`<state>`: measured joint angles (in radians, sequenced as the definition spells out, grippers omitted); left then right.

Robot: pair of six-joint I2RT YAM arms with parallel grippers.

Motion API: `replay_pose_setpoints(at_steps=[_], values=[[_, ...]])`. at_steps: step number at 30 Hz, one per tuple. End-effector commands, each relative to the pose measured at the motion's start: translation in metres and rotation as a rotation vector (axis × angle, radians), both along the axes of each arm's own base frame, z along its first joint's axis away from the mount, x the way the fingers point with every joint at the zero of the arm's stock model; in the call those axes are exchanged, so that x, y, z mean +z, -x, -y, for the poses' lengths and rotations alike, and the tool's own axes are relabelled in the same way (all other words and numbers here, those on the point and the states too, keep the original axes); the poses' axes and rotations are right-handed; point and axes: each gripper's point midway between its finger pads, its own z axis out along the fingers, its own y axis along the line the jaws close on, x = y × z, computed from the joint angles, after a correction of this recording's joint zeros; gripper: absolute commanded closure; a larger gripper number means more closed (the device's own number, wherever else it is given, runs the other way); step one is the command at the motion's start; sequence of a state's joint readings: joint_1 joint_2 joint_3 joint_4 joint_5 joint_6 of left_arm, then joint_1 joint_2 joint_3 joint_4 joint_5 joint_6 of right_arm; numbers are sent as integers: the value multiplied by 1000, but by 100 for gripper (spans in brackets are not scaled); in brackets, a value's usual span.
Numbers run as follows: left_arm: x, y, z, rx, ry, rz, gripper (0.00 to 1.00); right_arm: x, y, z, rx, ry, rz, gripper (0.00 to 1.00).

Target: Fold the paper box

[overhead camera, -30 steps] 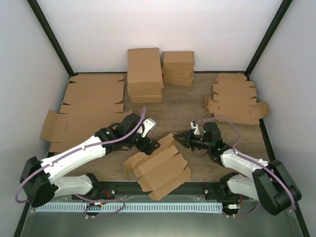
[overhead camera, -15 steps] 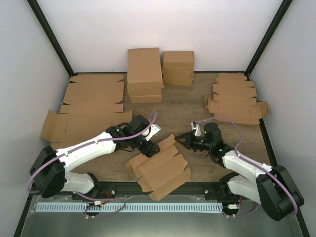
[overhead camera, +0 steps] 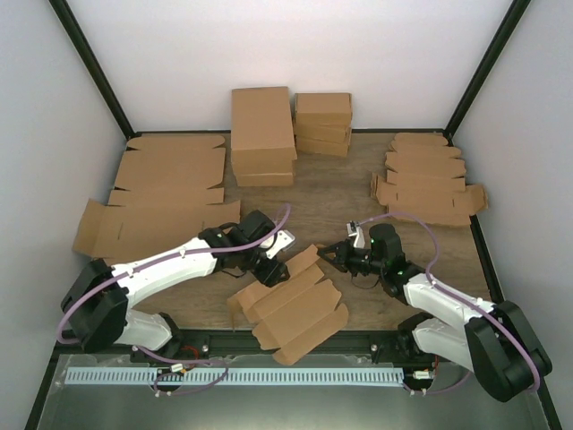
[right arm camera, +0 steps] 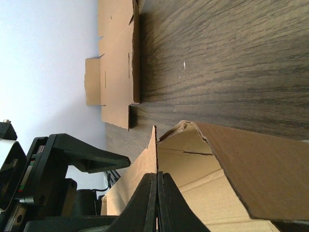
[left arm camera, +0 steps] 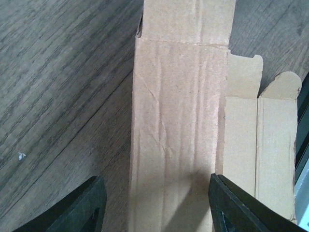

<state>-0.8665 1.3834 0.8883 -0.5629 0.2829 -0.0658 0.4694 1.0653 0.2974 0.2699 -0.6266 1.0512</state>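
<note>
Flap pinch: small brown cardboard die-cut paper box [overhead camera: 291, 305] at the wooden table's [overhead camera: 331, 193] 6 o'clock edge.
Long axis 8-to-2 o'clock; right tool [overhead camera: 327, 253] clamps its 2 o'clock flap, left tool [overhead camera: 276, 269] spread over a panel alongside.

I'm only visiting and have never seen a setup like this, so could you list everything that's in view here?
paper box: one, brown, half-folded, at front middle edge of the table
large flat cardboard sheets: several overlapping, brown, left side
closed boxes: two stacks, brown, back middle
small flat blanks: one pile, brown, back right
table: one, dark wood, under everything
left gripper: one, black, open, straddling a panel of the paper box
right gripper: one, black, shut on a flap of the paper box
</note>
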Motion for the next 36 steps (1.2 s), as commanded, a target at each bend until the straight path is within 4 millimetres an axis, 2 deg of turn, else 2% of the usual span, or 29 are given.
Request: replay_pose_setpoints(at_steps=[1,8,12,24,27,36], values=[[-1,5,4,-28,13,-29,40,-2,1,2,-2,25,20,99],[8,13,11,-51,61,-45,38,-5,2,4,-8,34,18,99],[9,17,12,-58,70,-54,31,-7,4,5,-8,35,16,99],[-1,18,10,-32,-13,-35,44,-10,6,10,-29,50,12,99],[-1,18,12,-29,-35,-20,48,-12,7,12,-36,53,7,95],[-2,26,22,-45,-94,33,50,-17,15,17,-49,58,-10,93]])
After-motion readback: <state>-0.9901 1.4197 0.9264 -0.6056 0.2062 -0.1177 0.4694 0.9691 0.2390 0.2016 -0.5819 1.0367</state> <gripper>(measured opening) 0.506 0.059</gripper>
